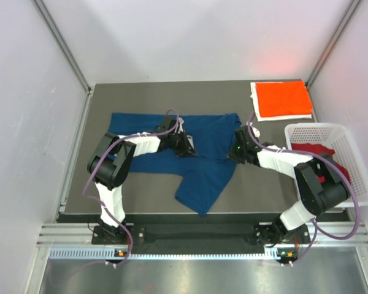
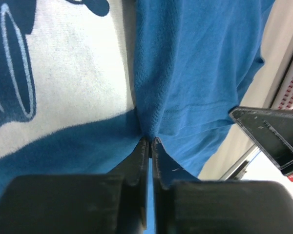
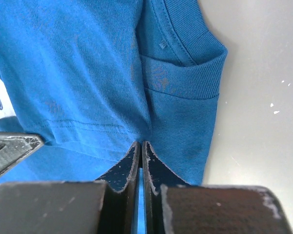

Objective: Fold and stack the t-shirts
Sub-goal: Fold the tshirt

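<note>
A blue t-shirt (image 1: 196,165) with a white chest print lies spread and partly folded on the grey table. My left gripper (image 1: 187,146) is shut on its cloth near the print, as the left wrist view (image 2: 150,140) shows. My right gripper (image 1: 236,150) is shut on the cloth beside the collar, as the right wrist view (image 3: 141,144) shows. The ribbed collar (image 3: 185,80) lies just beyond the right fingertips. A folded orange-red t-shirt (image 1: 283,98) lies at the back right. A dark red t-shirt (image 1: 322,160) lies in the basket.
A white lattice basket (image 1: 352,150) stands at the right edge of the table. The orange-red shirt rests on a white sheet (image 1: 255,104). White walls and metal frame posts close in the table at the back and the sides.
</note>
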Controlling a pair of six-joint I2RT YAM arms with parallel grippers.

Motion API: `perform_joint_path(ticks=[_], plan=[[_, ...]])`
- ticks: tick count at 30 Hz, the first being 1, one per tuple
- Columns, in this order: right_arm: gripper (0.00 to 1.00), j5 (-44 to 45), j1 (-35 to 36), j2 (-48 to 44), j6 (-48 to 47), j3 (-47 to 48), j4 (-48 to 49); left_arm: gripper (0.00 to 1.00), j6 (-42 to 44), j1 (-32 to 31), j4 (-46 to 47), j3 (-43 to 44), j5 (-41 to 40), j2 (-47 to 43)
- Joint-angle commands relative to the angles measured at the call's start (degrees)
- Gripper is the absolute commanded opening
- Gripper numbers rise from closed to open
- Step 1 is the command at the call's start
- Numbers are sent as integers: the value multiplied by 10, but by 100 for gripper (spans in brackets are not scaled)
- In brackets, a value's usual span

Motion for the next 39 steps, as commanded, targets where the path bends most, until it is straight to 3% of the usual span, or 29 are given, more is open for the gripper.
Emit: perform_joint_path(ticks=[1,10,39], plan=[[0,6,-4,-6,-11,4,13,2,-4,-3,27,16,16,6],[0,4,-4,-51,-20,8,-19,0,9,-3,-75,48,-33,-13],[0,62,51,-107,38,1,-91,0,47,-1,-221,94,-116,-32]])
